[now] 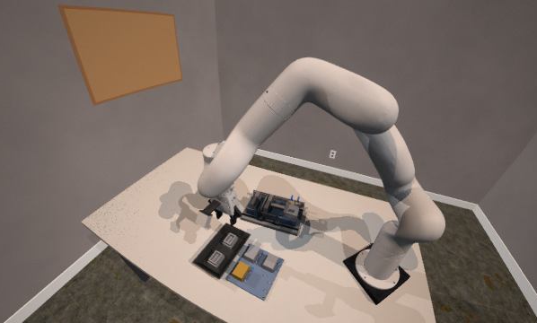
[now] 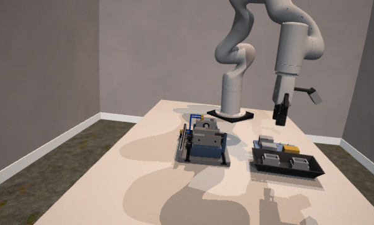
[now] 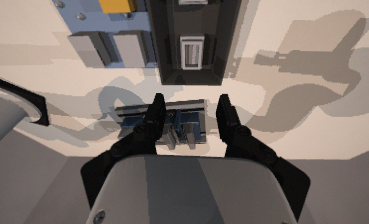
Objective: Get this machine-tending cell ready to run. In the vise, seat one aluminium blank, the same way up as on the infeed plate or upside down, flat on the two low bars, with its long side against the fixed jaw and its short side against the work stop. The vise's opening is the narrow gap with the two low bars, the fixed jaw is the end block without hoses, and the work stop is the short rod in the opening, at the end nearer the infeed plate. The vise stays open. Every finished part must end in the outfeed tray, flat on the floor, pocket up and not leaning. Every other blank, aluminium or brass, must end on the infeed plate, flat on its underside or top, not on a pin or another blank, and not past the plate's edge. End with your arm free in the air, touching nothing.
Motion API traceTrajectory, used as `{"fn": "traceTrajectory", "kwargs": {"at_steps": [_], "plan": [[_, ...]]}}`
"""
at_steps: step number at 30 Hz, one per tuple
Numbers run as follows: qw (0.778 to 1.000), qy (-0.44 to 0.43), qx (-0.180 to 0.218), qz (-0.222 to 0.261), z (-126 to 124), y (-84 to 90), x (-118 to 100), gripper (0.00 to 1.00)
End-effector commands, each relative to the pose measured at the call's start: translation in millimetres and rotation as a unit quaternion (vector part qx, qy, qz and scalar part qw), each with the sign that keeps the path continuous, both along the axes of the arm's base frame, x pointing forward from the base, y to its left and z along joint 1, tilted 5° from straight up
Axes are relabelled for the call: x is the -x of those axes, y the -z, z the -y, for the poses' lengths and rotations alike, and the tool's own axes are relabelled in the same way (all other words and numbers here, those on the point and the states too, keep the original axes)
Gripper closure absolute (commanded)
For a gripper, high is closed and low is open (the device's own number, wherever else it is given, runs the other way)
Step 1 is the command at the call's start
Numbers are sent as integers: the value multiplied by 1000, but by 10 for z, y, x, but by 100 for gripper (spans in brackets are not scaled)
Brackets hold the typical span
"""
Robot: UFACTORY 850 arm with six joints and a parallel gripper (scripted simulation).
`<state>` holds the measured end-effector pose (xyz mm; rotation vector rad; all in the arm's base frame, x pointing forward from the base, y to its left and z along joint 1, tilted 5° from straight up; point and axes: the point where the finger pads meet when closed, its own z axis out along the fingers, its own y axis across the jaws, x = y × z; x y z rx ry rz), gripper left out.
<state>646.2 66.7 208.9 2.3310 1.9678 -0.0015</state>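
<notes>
My gripper (image 1: 230, 217) hangs in the air just past the far end of the black outfeed tray (image 1: 221, 250), open and empty. It also shows in the exterior view (image 2: 280, 120) and the wrist view (image 3: 191, 107). Two grey finished parts (image 1: 230, 240) (image 1: 215, 257) lie flat in the tray, pockets up; one shows in the wrist view (image 3: 191, 51). The blue infeed plate (image 1: 255, 271) carries two aluminium blanks (image 1: 251, 253) (image 1: 270, 261) and a brass blank (image 1: 241, 271). The vise (image 1: 275, 211) stands beyond the tray; in the wrist view (image 3: 175, 127) it lies far below, between my fingers.
The arm's base (image 1: 376, 274) stands on a black plate at the right of the table. The vise has blue hoses (image 2: 193, 120) at its far end. The tray and the plate lie side by side, touching.
</notes>
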Motion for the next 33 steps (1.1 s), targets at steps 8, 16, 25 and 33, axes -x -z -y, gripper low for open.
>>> {"fn": "traceTrajectory", "kwargs": {"at_steps": [8, 16, 25, 33], "plan": [[1000, 0, 0, 1, -5, -64, -5, 100], [1000, 0, 0, 1, -5, -64, -5, 100], [1000, 0, 0, 1, -5, -64, -5, 100], [1000, 0, 0, 1, -5, -64, -5, 100]]}}
